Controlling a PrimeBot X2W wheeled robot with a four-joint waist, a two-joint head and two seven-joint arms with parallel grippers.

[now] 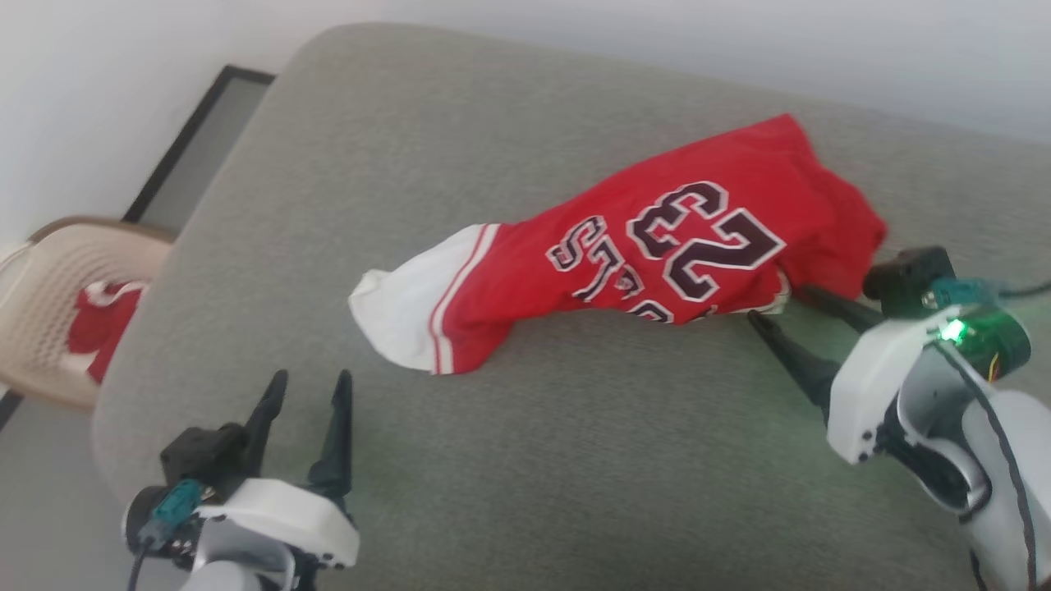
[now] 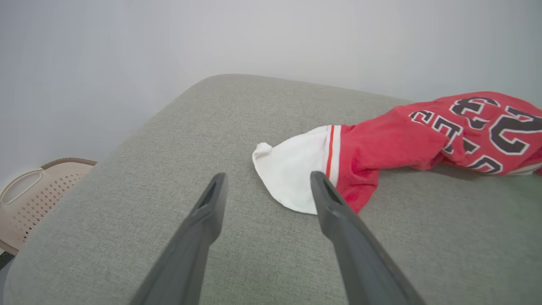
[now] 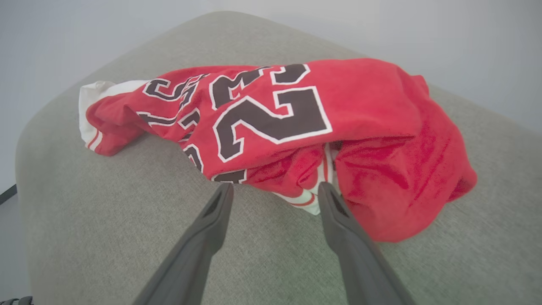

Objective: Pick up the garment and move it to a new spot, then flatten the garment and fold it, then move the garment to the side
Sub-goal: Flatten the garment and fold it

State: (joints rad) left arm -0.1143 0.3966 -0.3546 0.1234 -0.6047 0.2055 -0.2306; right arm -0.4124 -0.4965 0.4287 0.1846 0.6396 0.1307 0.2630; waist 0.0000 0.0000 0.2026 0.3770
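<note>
The garment, a red jersey with a black "23" and a white sleeve, lies crumpled in a long heap on the grey cushion. My left gripper stands open at the lower left, a short way from the white sleeve end, holding nothing. At the garment's right end my right gripper is open too, its tips right at the bunched red cloth and white trim. In the right wrist view the garment spreads just past the fingers. Nothing sits between either pair of fingers.
A beige plastic laundry basket stands at the left beside the cushion, with a smaller bunched red-and-white cloth inside it. A pale wall runs behind. The cushion's rounded edge drops off at the left and front.
</note>
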